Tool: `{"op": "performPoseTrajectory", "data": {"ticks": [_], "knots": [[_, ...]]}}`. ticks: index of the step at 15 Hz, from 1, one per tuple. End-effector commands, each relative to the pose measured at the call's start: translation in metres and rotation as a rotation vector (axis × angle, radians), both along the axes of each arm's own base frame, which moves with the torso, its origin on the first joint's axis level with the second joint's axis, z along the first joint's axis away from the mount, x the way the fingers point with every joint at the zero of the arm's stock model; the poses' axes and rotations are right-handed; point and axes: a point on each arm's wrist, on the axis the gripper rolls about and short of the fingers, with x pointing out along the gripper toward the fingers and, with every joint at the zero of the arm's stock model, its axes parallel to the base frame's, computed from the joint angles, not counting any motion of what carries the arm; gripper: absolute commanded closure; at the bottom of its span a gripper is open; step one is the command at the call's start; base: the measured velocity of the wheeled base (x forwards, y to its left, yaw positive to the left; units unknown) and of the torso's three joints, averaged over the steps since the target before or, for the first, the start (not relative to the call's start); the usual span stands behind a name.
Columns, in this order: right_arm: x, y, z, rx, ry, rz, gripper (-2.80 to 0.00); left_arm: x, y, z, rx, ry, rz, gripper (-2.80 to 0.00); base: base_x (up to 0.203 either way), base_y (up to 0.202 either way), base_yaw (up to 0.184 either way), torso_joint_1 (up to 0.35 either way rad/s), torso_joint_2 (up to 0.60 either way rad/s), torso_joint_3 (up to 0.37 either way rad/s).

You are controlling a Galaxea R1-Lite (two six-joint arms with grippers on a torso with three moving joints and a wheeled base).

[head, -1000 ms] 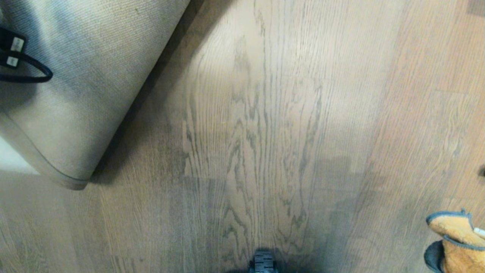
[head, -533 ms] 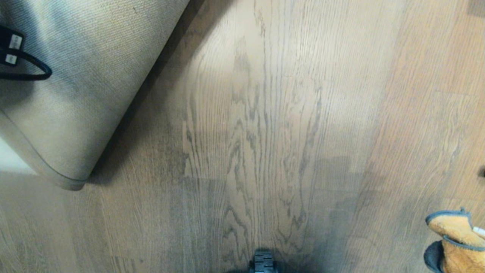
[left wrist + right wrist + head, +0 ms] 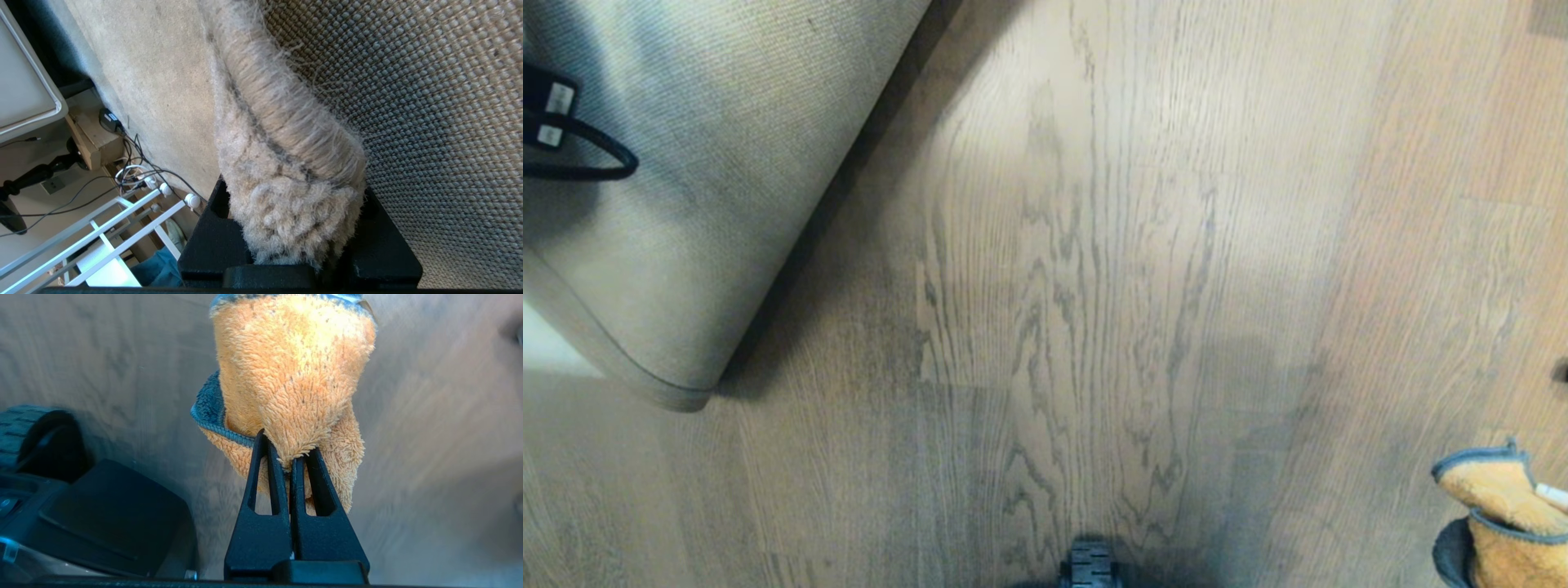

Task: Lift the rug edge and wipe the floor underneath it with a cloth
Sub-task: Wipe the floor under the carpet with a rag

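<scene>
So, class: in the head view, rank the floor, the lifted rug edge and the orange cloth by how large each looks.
1. floor
2. rug edge
3. cloth, partly cut off by the frame

The rug edge [image 3: 678, 245] is lifted up at the top left, so its woven tan back shows. Its round corner hangs low, near the floor [image 3: 1078, 286], and a dark shadow runs along beside it. A black cable [image 3: 584, 155] loops over the rug at the left side. The floor is grey-brown wood with dark wavy lines. At the bottom right, the fluffy orange cloth [image 3: 1503, 506] with grey trim peeks in.
</scene>
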Motion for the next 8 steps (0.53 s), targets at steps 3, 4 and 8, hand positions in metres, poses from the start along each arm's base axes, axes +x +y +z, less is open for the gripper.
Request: {"op": "performPoseTrajectory", "data": {"ticks": [3, 4, 8], "knots": [[-0.0033, -0.0001, 0.0, -0.016, -0.041, 0.037, 0.0, -0.0006, -0.0024, -0.0029, 0.002, 0.011, 0.002, 0.0, 0.0, 0.0, 0.0, 0.0, 0.0, 0.0], [-0.0026, -0.0001, -0.0001, -0.016, -0.032, 0.038, 0.0, -0.0007, -0.0024, -0.0029, 0.002, 0.011, 0.002, 0.0, 0.0, 0.0, 0.0, 0.0, 0.0, 0.0], [-0.001, 0.0, 0.0003, -0.011, -0.015, 0.046, 0.0, -0.0002, -0.0034, -0.0046, 0.001, 0.017, -0.001, 0.0, 0.0, 0.0, 0.0, 0.0, 0.0, 0.0]]}}
